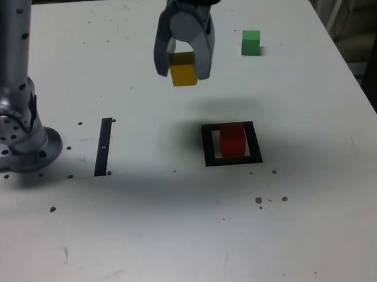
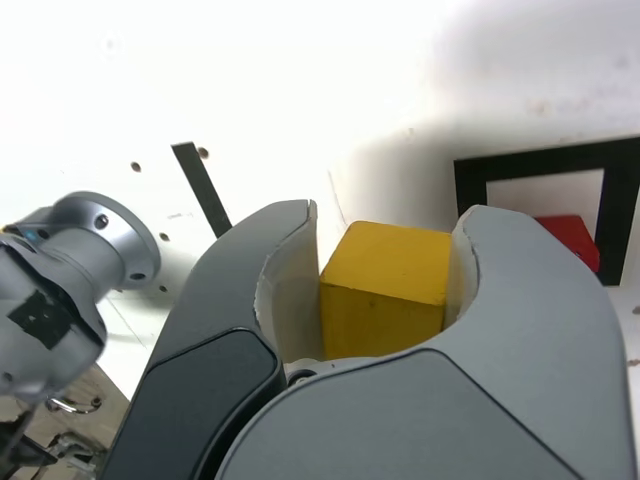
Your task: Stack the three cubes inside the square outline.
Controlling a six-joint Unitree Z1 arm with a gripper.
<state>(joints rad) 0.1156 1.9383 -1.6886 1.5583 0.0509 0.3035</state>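
While ext. view alone shows green cube (image 1: 251, 42), pincer (image 1: 184, 74) grips yellow cube (image 2: 385, 290), prob. aloft

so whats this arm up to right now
The arm's gripper is shut on a yellow cube, holding it up above the table. The red cube sits inside the black square outline, and the green cube is off by itself beyond it.

yellow cube (image 1: 183, 70), red cube (image 1: 233, 140), green cube (image 1: 251, 42), black outline (image 1: 209, 146)

Yellow cube (image 1: 183, 70) aloft, red (image 1: 233, 140) within square outline (image 1: 210, 159), green (image 1: 251, 42) apart.
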